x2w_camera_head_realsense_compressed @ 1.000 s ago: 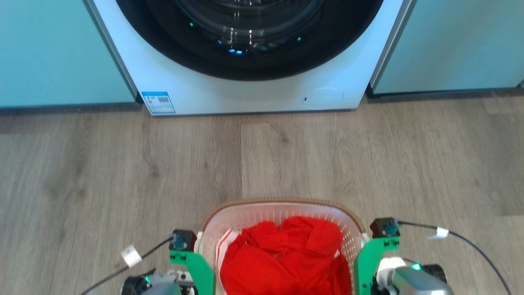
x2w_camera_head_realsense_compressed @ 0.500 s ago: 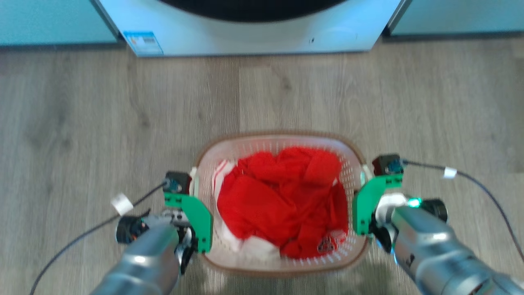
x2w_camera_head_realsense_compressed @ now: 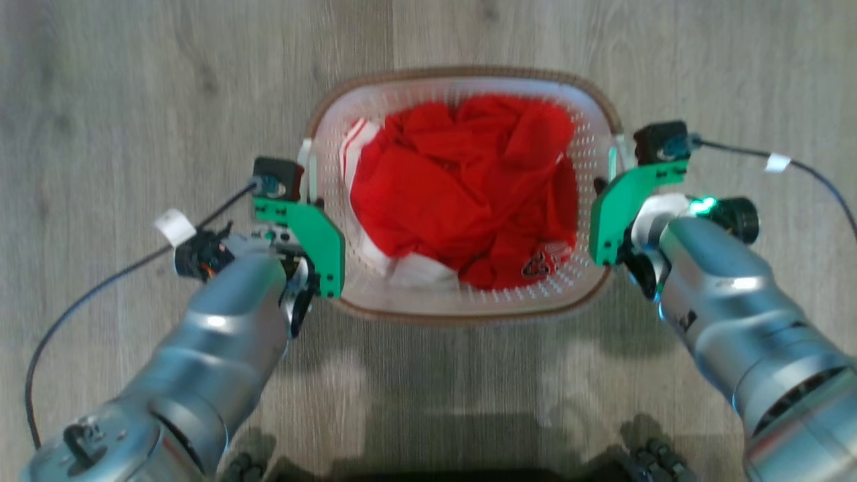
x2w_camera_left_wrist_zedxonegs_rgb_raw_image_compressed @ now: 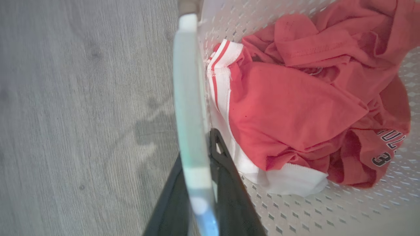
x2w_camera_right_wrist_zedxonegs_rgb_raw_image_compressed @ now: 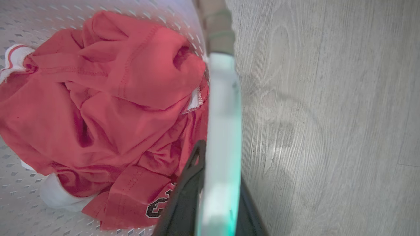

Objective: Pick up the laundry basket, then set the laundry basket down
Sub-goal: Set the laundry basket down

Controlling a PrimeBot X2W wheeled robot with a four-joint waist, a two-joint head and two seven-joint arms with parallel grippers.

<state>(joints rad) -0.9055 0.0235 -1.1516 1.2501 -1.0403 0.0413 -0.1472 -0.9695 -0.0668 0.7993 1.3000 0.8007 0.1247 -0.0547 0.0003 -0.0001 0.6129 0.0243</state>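
Entry: carry phase, both arms engaged.

Status: The laundry basket sits at 12 o'clock in the head view, directly ahead of the robot body, long axis running 9 to 3. The left gripper is at the basket's 9 o'clock and the right gripper at its 3 o'clock.

Grip, left: the dark fingers straddle the pale left handle, one on each side, clamped onto it.
Grip, right: same arrangement, with fingers pinching the right handle.

Load: a crumpled red garment with dark lettering fills most of the basket. A white piece with red stripes lies against the wall on the left-handle side.

Progress (judgement): the grasp is made, so the pick-up half looks done or nearly so. I cannot tell for certain whether the base is off the floor. A soft shadow spreads from the basket's 6 o'clock edge, which suggests some clearance. Left to do: lower it level, seat it flat, and let go of both handles.

Surface and room: the floor is grey wood-grain planking, flat and matte, with seams running 12 to 6. There are no obstacles around the basket. Thin black cables trail outward from each wrist.
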